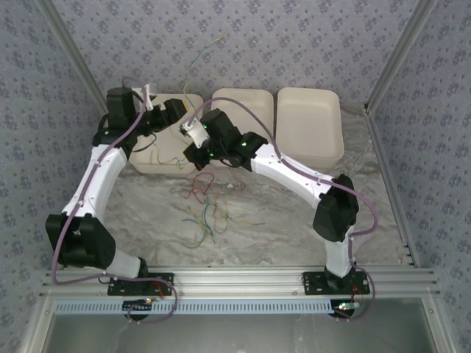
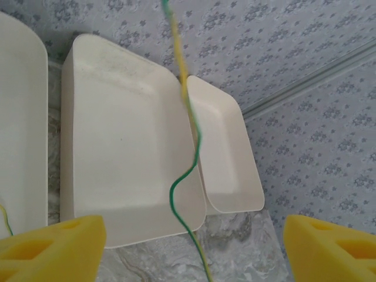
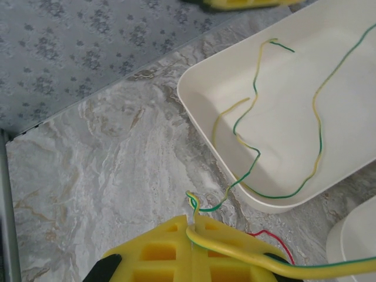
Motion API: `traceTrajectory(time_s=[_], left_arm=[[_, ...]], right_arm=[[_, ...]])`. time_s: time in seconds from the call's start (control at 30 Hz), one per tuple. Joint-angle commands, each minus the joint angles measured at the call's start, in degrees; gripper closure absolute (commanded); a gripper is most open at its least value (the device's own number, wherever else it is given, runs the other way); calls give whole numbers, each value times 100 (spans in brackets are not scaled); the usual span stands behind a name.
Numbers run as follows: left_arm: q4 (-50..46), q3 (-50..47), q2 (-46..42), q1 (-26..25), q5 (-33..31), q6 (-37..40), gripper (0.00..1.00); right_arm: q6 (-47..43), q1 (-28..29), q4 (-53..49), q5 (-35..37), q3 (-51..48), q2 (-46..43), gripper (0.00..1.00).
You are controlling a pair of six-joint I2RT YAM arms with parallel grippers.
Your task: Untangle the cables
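right claw [image 3: 192, 226] clenched on green-yellow cable [image 3: 247, 254], held up from tangled cables [image 1: 202, 209] on bench [image 1: 309, 228] (likely to draw it free) | left claw [image 2: 191, 252] spread wide, cable passed between fingers [image 2: 53, 249], ungripped

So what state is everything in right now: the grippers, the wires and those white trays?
Left gripper: open, gripping nothing.
Right gripper: shut on a green-yellow cable.
Loose cables: tangled on the table.
Left tray: has thin cables lying in it.
Middle tray: empty.
Right tray: empty.
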Motion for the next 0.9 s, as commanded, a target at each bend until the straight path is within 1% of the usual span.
traceTrajectory(time_s=[0.0, 0.2, 0.4, 0.53, 0.6, 0.63, 0.67, 0.7, 0.77, 0.8, 0.83, 0.87], left_arm=[[-363, 389, 160, -12, 209, 282, 19], [-982, 662, 387, -99, -23, 627, 20], [-1109, 943, 602, -116, -278, 676, 20], [-1588, 1315, 876, -147, -556, 916, 26], [-1672, 1369, 939, -139, -748, 973, 29], [-1640, 1365, 952, -130, -786, 967, 33], [-1594, 1366, 962, -123, -791, 952, 40], [-1581, 1377, 979, -121, -795, 936, 50], [-1539, 1372, 1006, -122, -799, 849, 79], [-1526, 1354, 1013, -121, -833, 814, 92], [-1515, 1335, 998, -122, -883, 754, 100], [-1506, 1311, 989, -105, -917, 680, 100]], right_arm=[[-347, -9, -82, -516, -9, -242, 100], [-549, 46, -348, -601, 117, -160, 100], [-885, 309, -610, -130, 312, -27, 100], [-947, 398, -642, -5, 423, 53, 100], [-991, 439, -709, 18, 504, 102, 100], [-1021, 463, -747, 43, 541, 124, 100], [-1040, 481, -764, 86, 562, 142, 100], [-1045, 491, -770, 118, 562, 143, 100], [-1037, 485, -750, 186, 520, 144, 100], [-1028, 470, -742, 205, 497, 145, 100], [-1019, 457, -724, 216, 471, 134, 100], [-994, 435, -690, 261, 441, 126, 100]])
